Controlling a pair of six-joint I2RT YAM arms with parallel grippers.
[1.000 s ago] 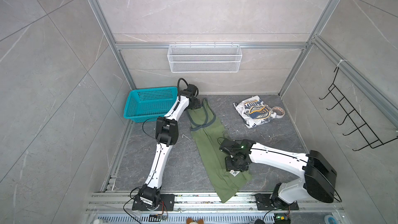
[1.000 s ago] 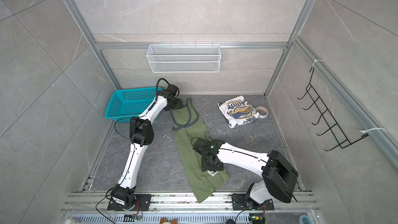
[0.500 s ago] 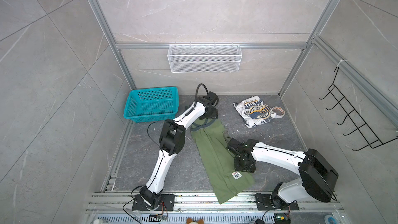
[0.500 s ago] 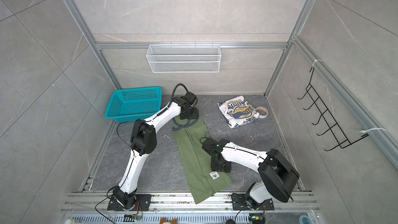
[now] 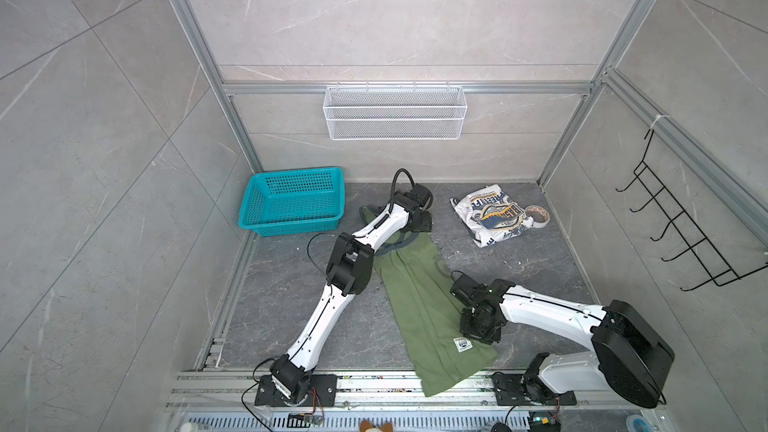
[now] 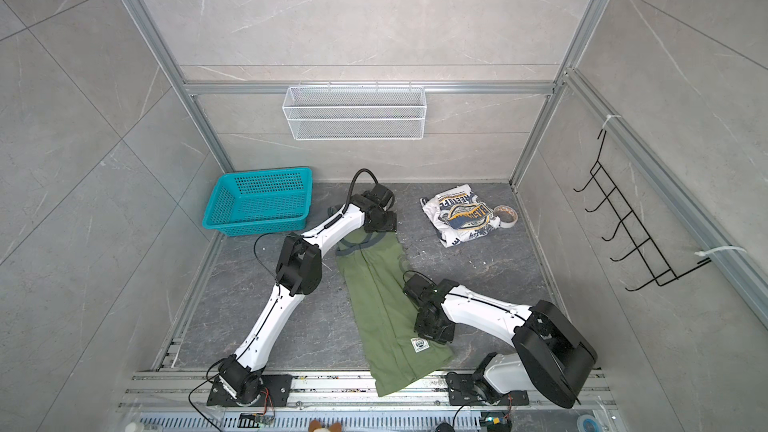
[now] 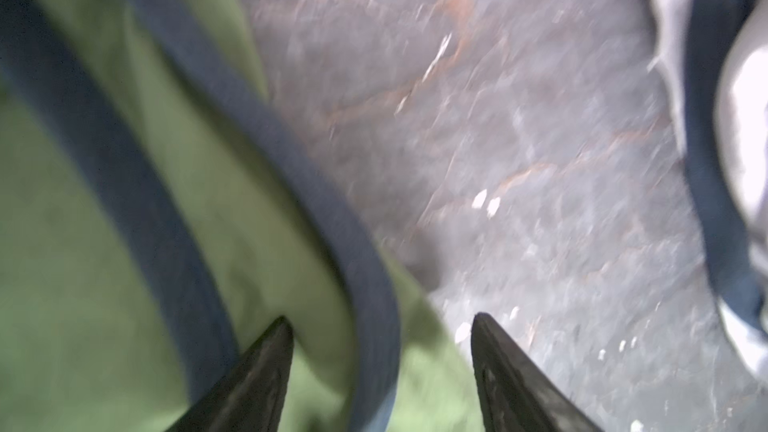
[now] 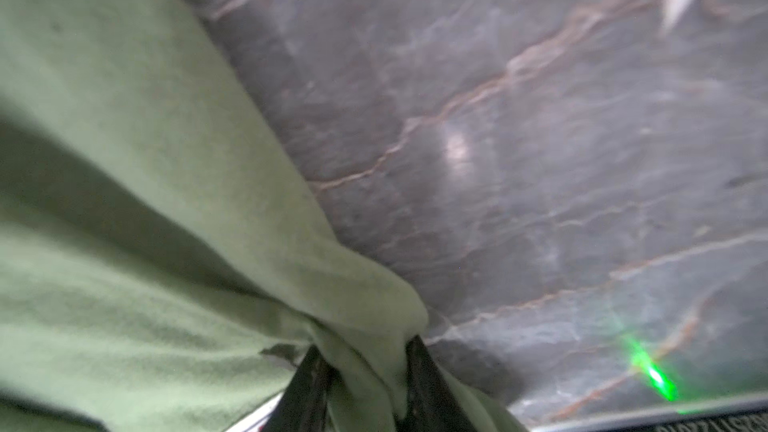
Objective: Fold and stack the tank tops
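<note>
The olive green tank top point(image 5: 419, 297) point(image 6: 382, 301) lies stretched out lengthwise on the dark floor, its hem over the front rail. My left gripper point(image 5: 422, 224) point(image 7: 380, 322) hovers at its far strap end, open, with the grey trim point(image 7: 365, 268) running between the fingers. At the top's right edge my right gripper point(image 5: 478, 330) point(image 8: 365, 347) is shut on a bunched fold of the olive cloth point(image 8: 374, 309). The white tank top point(image 5: 494, 216) point(image 6: 461, 216) lies crumpled at the back right, badge print up, away from both grippers.
A teal basket point(image 5: 293, 201) stands at the back left. A tape roll point(image 5: 538, 216) lies against the white tank top. A white wire shelf point(image 5: 395, 118) hangs on the back wall, a black hook rack point(image 5: 685, 234) on the right wall.
My left arm swung right from beside the basket to the olive top's strap end, narrowing its jaws slightly. My right gripper closed on the top's right edge and bunched the cloth.
</note>
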